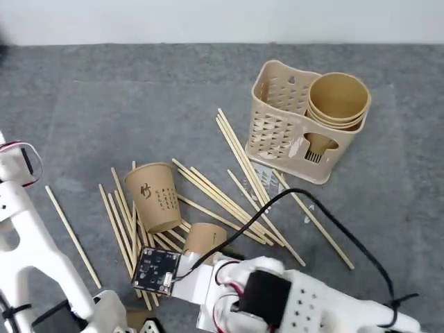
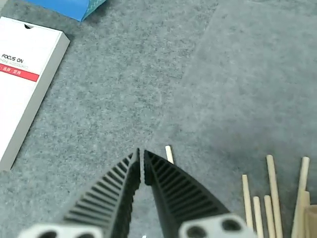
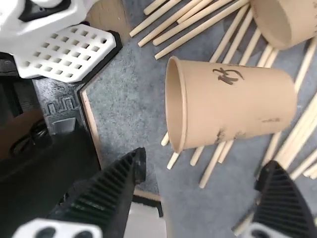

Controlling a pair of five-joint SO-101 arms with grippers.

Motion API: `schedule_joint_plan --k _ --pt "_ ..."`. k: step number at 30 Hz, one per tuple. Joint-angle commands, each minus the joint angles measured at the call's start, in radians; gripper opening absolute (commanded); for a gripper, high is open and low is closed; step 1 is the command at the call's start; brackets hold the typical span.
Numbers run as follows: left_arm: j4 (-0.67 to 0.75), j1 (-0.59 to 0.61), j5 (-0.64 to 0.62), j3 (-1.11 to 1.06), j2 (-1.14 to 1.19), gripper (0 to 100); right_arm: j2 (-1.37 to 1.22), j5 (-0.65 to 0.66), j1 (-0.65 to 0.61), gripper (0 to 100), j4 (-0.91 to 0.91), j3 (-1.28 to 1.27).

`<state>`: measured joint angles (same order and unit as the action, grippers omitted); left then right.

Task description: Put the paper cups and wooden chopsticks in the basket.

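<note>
The beige basket (image 1: pixel 281 128) stands at the back right, with stacked paper cups (image 1: pixel 338 100) in one compartment. A printed paper cup (image 1: pixel 156 194) lies on scattered wooden chopsticks (image 1: pixel 229 201), and a second cup (image 1: pixel 205 238) lies partly under the right arm (image 1: pixel 277 295). In the right wrist view my right gripper (image 3: pixel 205 163) is open wide, a little short of a printed cup (image 3: pixel 228 109) lying on its side on chopsticks (image 3: pixel 198 20); another cup (image 3: pixel 282 20) lies beyond. My left gripper (image 2: pixel 141 154) is shut and empty, its tip beside one chopstick end (image 2: pixel 169 153).
Grey mat (image 1: pixel 90 118) covers the table. A white box (image 2: pixel 25 79) and a blue item (image 2: pixel 74 7) lie on the mat near the left arm (image 1: pixel 28 250). That arm's base (image 3: pixel 69 49) sits close to the cup's mouth. More chopstick ends (image 2: pixel 270 198) lie nearby.
</note>
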<state>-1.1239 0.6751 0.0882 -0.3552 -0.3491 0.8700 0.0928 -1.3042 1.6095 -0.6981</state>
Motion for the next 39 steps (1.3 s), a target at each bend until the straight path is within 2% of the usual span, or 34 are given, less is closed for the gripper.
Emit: schedule_joint_plan --k 1,11,14,23,39 --pt "0.049 0.003 0.011 -0.013 -0.028 1 0.019 -0.006 -0.035 37.6 -0.101 -0.077" --pt "0.095 0.0 0.011 -0.074 -0.028 1 0.018 -0.003 -0.012 37.6 -0.205 -0.149" --pt "0.094 -0.002 0.011 -0.074 -0.028 1 0.018 0.048 0.059 37.4 -0.254 -0.193" --pt "0.087 0.0 0.011 -0.076 -0.028 1 0.019 0.192 0.337 25.9 -0.406 -0.255" --pt "0.089 -0.002 0.011 -0.097 -0.031 1 0.03 0.213 0.552 12.5 -0.479 -0.236"
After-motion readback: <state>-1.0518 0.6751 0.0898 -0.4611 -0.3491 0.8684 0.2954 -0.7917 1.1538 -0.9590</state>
